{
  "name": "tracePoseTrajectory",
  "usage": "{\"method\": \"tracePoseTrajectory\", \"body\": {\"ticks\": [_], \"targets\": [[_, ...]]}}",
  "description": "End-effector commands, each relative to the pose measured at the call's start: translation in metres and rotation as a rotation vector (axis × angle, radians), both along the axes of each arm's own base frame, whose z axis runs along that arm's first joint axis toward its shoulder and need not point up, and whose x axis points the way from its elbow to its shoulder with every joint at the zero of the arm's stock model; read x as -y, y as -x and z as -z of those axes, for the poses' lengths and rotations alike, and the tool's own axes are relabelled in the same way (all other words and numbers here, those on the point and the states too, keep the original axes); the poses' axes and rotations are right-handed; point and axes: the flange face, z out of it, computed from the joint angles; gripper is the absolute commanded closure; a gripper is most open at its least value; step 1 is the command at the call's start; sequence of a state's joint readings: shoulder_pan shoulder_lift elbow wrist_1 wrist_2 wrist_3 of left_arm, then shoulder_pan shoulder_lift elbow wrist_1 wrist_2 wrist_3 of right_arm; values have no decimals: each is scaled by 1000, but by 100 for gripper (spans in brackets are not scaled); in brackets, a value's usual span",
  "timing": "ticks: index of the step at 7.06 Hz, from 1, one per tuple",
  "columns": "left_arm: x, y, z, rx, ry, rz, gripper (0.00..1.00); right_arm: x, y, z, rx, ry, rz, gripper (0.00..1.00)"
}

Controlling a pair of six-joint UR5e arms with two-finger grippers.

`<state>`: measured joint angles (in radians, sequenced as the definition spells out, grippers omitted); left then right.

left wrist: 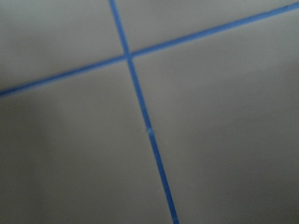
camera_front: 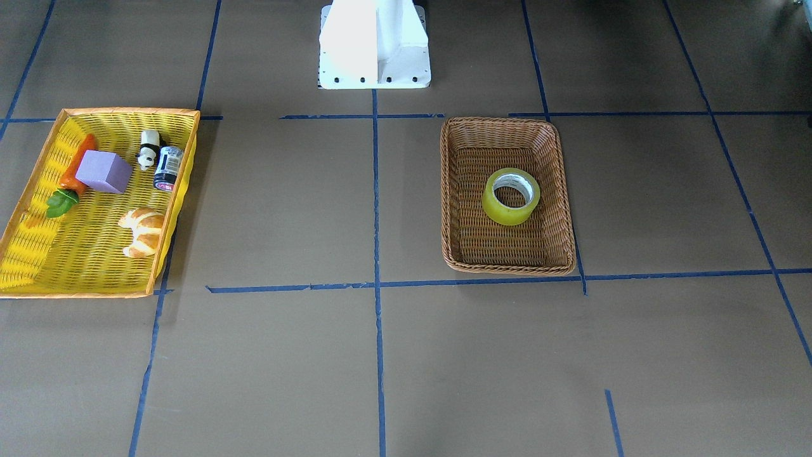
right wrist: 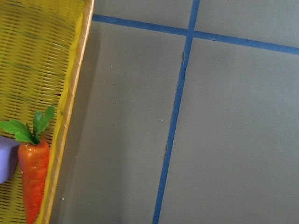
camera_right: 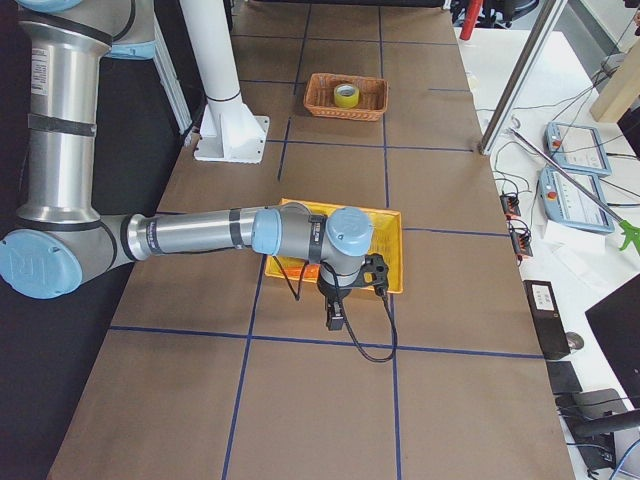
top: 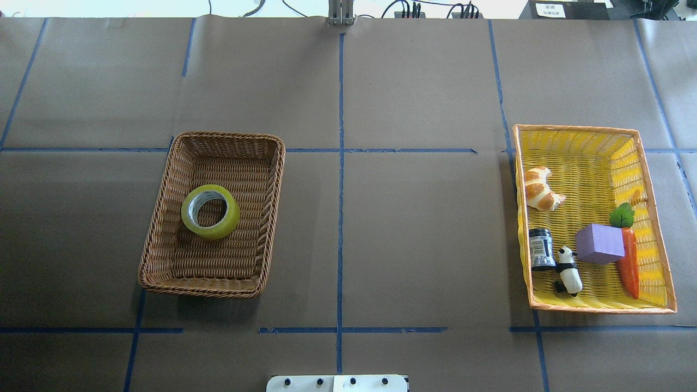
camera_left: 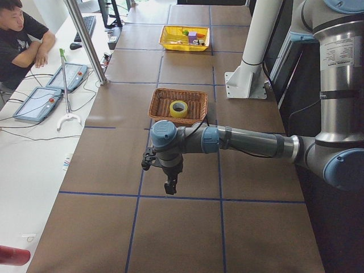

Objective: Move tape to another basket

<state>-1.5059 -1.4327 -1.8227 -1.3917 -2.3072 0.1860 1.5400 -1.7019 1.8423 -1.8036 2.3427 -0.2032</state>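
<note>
The yellow-green tape (top: 218, 232) lies flat inside the brown wicker basket (top: 228, 136), about at its middle. It also shows in the front view (camera_front: 501, 213), where the basket (camera_front: 507, 122) sits right of centre. My left gripper (camera_left: 169, 186) shows only in the exterior left view, pointing down over bare table well short of the basket (camera_left: 156, 102). My right gripper (camera_right: 333, 318) shows only in the exterior right view, pointing down just off the near edge of the yellow basket (camera_right: 392, 250). I cannot tell whether either is open or shut.
The yellow basket (top: 577, 129) with an orange rim holds a croissant (top: 539, 188), a dark jar (top: 541, 247), a panda figure (top: 569, 269), a purple block (top: 599, 243) and a carrot (right wrist: 30, 177). The white robot base (camera_front: 374, 44) stands between the baskets. An operator (camera_left: 20, 34) sits beside the table.
</note>
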Motion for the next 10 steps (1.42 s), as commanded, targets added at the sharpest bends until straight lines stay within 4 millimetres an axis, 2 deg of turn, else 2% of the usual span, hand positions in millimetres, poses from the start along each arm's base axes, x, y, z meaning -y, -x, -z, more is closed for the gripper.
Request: {"method": "tracePoseTrajectory", "body": {"ticks": [1, 10], "targets": [[-6, 1, -13, 4, 22, 10, 0, 0, 0, 3, 1, -3, -2, 0], [-2, 0, 0, 1, -15, 15, 0, 0, 0, 2, 1, -5, 0, 0]]}}
